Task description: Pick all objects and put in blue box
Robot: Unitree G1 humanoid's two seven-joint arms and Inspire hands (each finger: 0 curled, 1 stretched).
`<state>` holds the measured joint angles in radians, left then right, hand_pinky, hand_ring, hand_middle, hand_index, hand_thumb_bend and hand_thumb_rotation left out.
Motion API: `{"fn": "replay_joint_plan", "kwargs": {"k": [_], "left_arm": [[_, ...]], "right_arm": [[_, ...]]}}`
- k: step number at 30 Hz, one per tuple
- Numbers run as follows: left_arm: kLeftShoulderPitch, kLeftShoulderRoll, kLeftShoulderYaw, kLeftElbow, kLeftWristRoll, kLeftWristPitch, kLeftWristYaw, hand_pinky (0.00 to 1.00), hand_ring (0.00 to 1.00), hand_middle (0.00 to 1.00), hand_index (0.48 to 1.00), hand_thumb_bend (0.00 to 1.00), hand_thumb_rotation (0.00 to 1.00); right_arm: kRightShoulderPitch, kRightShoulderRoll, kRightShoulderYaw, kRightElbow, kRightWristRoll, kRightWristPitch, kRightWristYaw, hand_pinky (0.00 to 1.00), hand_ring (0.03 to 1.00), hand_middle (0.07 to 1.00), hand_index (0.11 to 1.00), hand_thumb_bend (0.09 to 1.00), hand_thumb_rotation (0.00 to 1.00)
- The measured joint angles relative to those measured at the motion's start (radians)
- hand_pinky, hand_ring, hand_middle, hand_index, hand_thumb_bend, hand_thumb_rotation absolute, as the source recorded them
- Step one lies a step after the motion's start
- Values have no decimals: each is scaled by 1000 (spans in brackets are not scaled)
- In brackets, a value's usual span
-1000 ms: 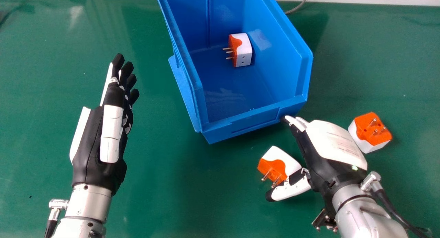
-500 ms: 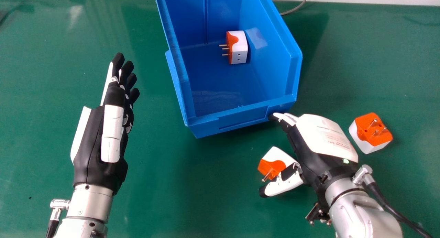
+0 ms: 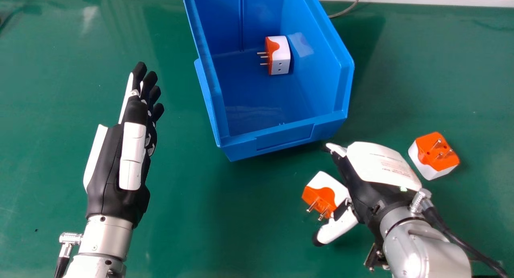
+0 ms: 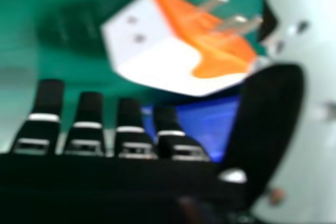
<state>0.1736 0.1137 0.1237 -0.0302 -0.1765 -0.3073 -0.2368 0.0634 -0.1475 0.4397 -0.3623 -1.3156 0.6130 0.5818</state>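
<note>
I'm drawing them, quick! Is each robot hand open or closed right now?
Left robot hand: open, fingers straight, holding nothing.
Right robot hand: open, beside an orange-and-white plug, not gripping it.

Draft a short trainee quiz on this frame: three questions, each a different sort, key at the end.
1. True or false: a plug adapter lies inside the blue box.
2. The left robot hand holds: A) an adapter; B) a cable; C) nothing.
3. Fill in: outside the box lie ____ adapters.

Key: 1. True. 2. C. 3. Two: one near the right robot hand's thumb, another to that hand's right.
</note>
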Motion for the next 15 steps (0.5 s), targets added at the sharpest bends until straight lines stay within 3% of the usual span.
{"fn": "replay_joint_plan", "kwargs": {"k": [1, 2, 5, 6, 13, 14, 15], "left_arm": [[0, 0, 0, 0, 0, 0, 0, 1000, 1000, 1000, 1000, 869, 1000], [0, 0, 1, 0, 0, 0, 0, 1000, 1000, 1000, 1000, 866, 1000], [0, 2, 1, 0, 0, 1, -2, 1000, 1000, 1000, 1000, 866, 1000], [0, 4, 1, 0, 0, 1, -2, 1000, 1000, 1000, 1000, 866, 1000], [0, 7, 2, 0, -1, 1, -3, 1000, 1000, 1000, 1000, 866, 1000], [0, 7, 2, 0, -2, 1, -3, 1000, 1000, 1000, 1000, 866, 1000], [0, 7, 2, 0, -2, 1, -4, 1000, 1000, 1000, 1000, 866, 1000]], "right_arm": [[0, 11, 3, 0, -20, 14, 15, 751, 854, 884, 871, 812, 150], [0, 21, 5, 0, -32, 22, 24, 670, 782, 843, 827, 805, 127], [0, 40, 9, 4, -63, 33, 35, 670, 782, 843, 827, 805, 127], [-1, 46, 9, 8, -73, 34, 35, 591, 710, 797, 794, 792, 101], [-4, 64, 29, 58, -99, 28, 15, 591, 710, 797, 794, 792, 101], [-7, 64, 31, 69, -102, 24, 5, 522, 645, 736, 766, 745, 81], [-11, 65, 36, 83, -105, 15, -17, 522, 645, 736, 766, 745, 81]]}}
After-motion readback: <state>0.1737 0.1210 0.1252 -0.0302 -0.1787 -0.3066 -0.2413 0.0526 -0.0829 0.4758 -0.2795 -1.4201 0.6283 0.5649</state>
